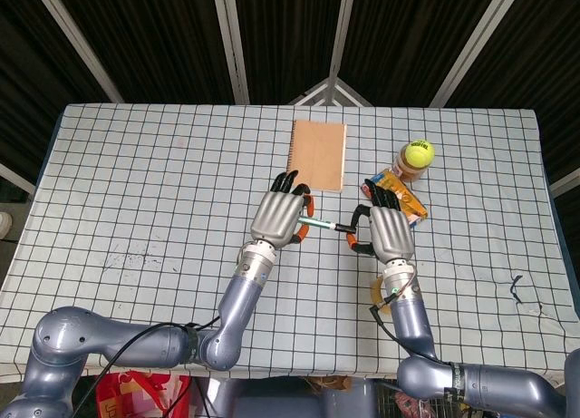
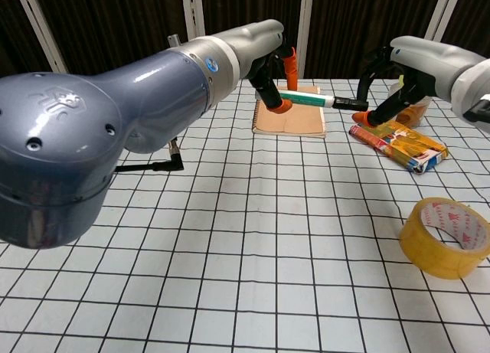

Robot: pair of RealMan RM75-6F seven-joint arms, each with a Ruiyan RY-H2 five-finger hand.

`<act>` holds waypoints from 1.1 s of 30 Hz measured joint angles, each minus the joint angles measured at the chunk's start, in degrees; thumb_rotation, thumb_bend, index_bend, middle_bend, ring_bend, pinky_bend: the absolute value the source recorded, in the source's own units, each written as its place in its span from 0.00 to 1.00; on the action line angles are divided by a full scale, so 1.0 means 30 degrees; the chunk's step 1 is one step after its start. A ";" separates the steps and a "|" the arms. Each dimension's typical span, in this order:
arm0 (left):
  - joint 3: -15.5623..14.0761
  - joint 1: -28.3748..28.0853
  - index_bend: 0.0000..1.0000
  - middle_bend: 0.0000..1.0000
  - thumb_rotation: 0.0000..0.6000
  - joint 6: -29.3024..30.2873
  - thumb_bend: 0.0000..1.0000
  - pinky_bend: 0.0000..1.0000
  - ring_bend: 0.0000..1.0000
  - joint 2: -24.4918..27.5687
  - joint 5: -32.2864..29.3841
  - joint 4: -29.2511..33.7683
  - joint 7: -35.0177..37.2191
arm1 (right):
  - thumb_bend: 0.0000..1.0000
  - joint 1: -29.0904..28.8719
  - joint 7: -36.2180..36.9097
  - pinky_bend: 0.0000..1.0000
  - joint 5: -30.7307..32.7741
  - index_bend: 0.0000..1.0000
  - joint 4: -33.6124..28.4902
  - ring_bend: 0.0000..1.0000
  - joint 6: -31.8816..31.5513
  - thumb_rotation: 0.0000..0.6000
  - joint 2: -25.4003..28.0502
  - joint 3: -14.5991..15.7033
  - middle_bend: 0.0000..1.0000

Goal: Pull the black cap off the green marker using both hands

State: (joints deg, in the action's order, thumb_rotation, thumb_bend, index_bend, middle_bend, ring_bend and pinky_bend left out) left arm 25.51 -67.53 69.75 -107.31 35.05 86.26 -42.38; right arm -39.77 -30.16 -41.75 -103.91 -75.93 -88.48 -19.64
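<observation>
Between the two hands, above the table (image 1: 136,191), the green marker (image 2: 306,99) lies roughly level, barrel grasped in the left hand (image 1: 279,217), black cap (image 2: 348,103) pointing toward the right hand (image 1: 385,229). The right hand's fingers (image 2: 373,65) curl around the cap end with the thumb below; it looks pinched, cap on the marker. Beyond the left hand lies a brown notebook (image 1: 319,153); past the right, a snack packet (image 2: 398,145), a yellow ball (image 1: 419,150) on a jar, and a tape roll (image 2: 448,236) nearer me.
</observation>
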 measured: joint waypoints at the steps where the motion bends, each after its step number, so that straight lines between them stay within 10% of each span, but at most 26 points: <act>1: 0.0004 0.0002 0.65 0.25 1.00 -0.0007 0.52 0.00 0.00 -0.0001 -0.0044 -0.0003 -0.0031 | 0.35 0.0000 -0.0011 0.04 0.0007 0.60 -0.0008 0.07 -0.0010 1.00 -0.0002 -0.0005 0.05; 33: -0.0079 0.0293 0.65 0.25 1.00 -0.0361 0.52 0.00 0.00 -0.0248 0.0673 -0.0516 0.0635 | 0.35 -0.0228 -0.0575 0.04 0.0449 0.55 -0.0301 0.07 -0.0051 1.00 0.0022 -0.0066 0.05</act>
State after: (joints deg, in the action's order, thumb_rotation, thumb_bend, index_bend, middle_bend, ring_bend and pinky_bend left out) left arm 25.28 -66.65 68.66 -108.05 37.07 84.71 -40.48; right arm -40.45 -31.89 -40.41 -104.81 -76.09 -88.41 -19.84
